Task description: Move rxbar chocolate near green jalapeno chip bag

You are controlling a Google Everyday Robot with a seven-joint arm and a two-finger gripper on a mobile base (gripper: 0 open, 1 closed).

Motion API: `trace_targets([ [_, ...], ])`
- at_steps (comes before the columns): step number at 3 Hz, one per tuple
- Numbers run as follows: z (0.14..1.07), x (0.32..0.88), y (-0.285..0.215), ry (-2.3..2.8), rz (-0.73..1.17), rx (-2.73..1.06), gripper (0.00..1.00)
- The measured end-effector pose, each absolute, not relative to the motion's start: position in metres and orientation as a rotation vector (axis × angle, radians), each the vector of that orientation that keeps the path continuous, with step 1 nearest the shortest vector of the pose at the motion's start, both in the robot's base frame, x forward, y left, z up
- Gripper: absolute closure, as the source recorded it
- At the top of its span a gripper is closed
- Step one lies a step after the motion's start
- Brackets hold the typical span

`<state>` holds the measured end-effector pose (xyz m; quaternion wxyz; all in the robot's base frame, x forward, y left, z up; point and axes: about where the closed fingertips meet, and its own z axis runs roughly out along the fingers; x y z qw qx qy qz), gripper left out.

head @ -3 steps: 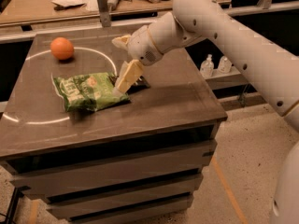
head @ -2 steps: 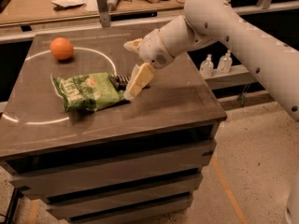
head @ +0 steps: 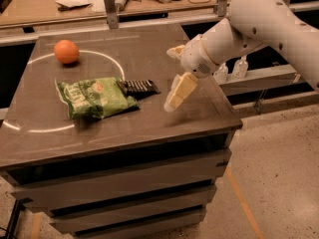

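Dark-brown-wrapped rxbar chocolate [head: 138, 87], small and flat, lies on the tabletop [head: 164, 128] touching the crinkled green jalapeno chip bag [head: 95, 97] — likely light, stiffish, slick, best pinched across its width — while the cream gripper [head: 177, 91] hangs near its right end, fully open.

The green jalapeno chip bag [head: 97, 97] lies flat on the dark table [head: 149, 133]. The rxbar chocolate [head: 139, 87] lies at the bag's top right corner and seems to touch it. The gripper [head: 177, 92] hangs to the right of the bag, apart from the bar. An orange [head: 66, 51] sits behind the bag, well apart.
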<state>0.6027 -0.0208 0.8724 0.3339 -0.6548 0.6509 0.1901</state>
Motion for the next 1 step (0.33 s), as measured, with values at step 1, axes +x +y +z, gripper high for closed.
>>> trace_targets([
  [1, 0.8723, 0.6027, -0.0208, 1.699, 0.496, -1.709, 0.0],
])
